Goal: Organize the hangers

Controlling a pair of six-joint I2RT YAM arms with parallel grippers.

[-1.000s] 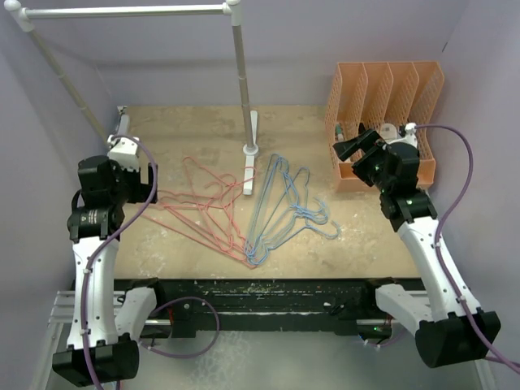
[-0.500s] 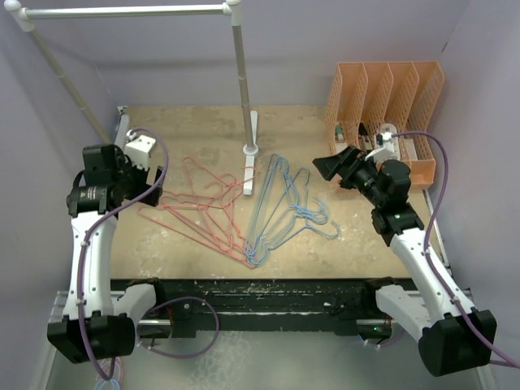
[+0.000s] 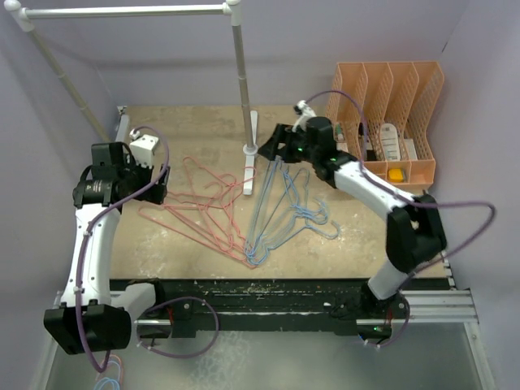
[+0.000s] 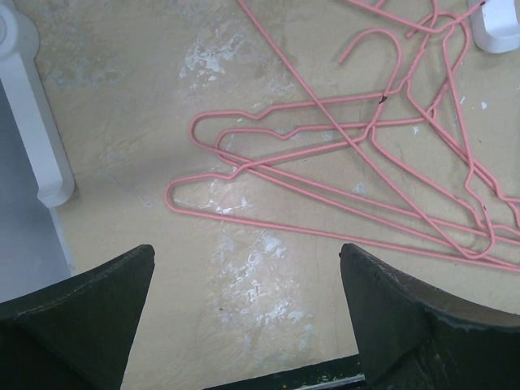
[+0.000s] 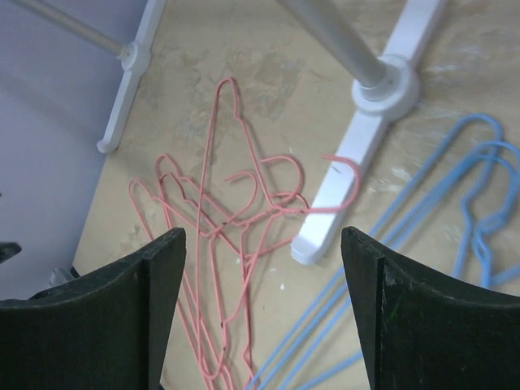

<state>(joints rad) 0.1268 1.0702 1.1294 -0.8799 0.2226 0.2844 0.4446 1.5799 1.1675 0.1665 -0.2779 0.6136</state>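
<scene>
Hangers: two flat piles side by side in the middle of the table (image 3: 361, 240). Their near ends meet in a point at the near centre. Neither pile has shifted in the last second.
Pink hangers (image 3: 199, 207): the left pile, overlapping and tangled. The long axis slants from the far left to the near right. The hooks lie at the far side, and in the right wrist view one hook curls over the rack foot (image 3: 249, 171).
Blue hangers (image 3: 280, 213): the right pile. The long axis runs near to far, leaning slightly right at the far end. The rounded far ends lie just beside the rack foot.
Left gripper (image 3: 158, 183): above the table at the left edge of the pink pile, about where it was half a second ago. Its fingers are spread wide with nothing between them. Its own camera shows pink wire just ahead.
Right gripper (image 3: 272, 146): it has swung left and away from the holder (image 3: 382, 85), where it was a second ago. It now hangs over the far ends of the blue pile, close to the rack foot. Its fingers are spread apart and hold nothing.
Rack (image 3: 240, 73): white pole frame, upright at the far side, unmoved.
Holder: orange, slotted, in the far right corner. The arm no longer covers its front.
</scene>
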